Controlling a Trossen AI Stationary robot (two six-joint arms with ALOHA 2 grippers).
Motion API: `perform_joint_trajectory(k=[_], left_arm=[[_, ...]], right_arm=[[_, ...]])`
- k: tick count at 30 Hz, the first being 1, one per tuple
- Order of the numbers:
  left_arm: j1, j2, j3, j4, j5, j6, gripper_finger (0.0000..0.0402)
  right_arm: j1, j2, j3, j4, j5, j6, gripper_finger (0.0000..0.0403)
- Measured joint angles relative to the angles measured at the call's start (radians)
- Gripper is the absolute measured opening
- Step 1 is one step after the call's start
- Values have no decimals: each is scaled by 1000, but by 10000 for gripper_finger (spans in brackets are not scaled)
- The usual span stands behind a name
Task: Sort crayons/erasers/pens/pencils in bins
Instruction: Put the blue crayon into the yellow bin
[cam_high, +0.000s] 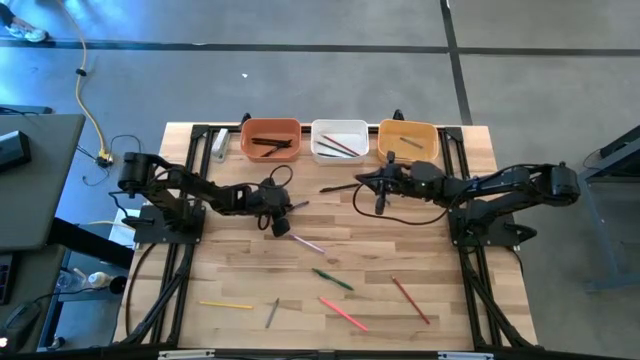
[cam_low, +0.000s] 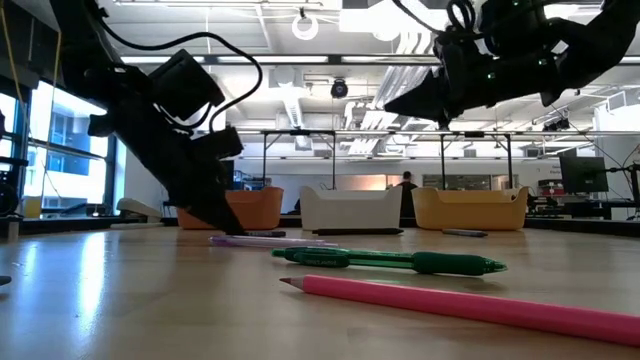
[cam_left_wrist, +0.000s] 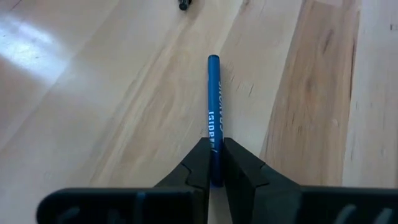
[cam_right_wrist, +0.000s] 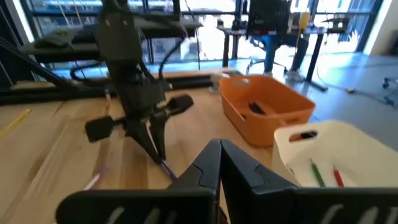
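Three bins stand in a row at the far edge: terracotta (cam_high: 270, 138), white (cam_high: 339, 138) and yellow-orange (cam_high: 407, 140), the first two with a few sticks inside, the last with one. Several crayons and pencils lie loose on the table. My left gripper (cam_high: 281, 224) is down at the table's middle, shut on a blue-purple crayon (cam_left_wrist: 214, 112) that lies on the wood. It also shows in the high view (cam_high: 308, 243) and the low view (cam_low: 270, 241). My right gripper (cam_high: 380, 203) hangs above the table in front of the white and yellow bins, shut and empty (cam_right_wrist: 221, 152). My left gripper pinches the blue-purple crayon's near end (cam_left_wrist: 215, 163) between its two fingers. The fingers slant down onto the table from the table's left side (cam_low: 222, 222). The crayon runs on away from the fingertips, in line with them, and its length lies on the wood.
Loose on the near half lie a green pen (cam_high: 332, 279), a pink pencil (cam_high: 343, 313), a red one (cam_high: 410, 300), a yellow one (cam_high: 225, 304) and a grey one (cam_high: 272, 313). A black stick (cam_high: 338, 187) lies near my right gripper. Black frame rails run along both sides.
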Motion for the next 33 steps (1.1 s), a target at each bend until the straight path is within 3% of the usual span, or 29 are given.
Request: perform_joint_trajectory(k=[8, 17, 25, 33], left_arm=[[-3, -72, -5, -9, 59, -1, 17], [-10, -95, -4, 149, 116, -34, 17], [-9, -96, -3, 400, 173, -66, 17], [-5, -98, -2, 637, 224, -129, 17]], right_arm=[[0, 0, 0, -32, 0, 98, 14], [28, 120, 0, -42, 0, 205, 100], [58, 302, 0, 300, -95, 308, 168], [58, 380, 0, 590, -144, 403, 194]])
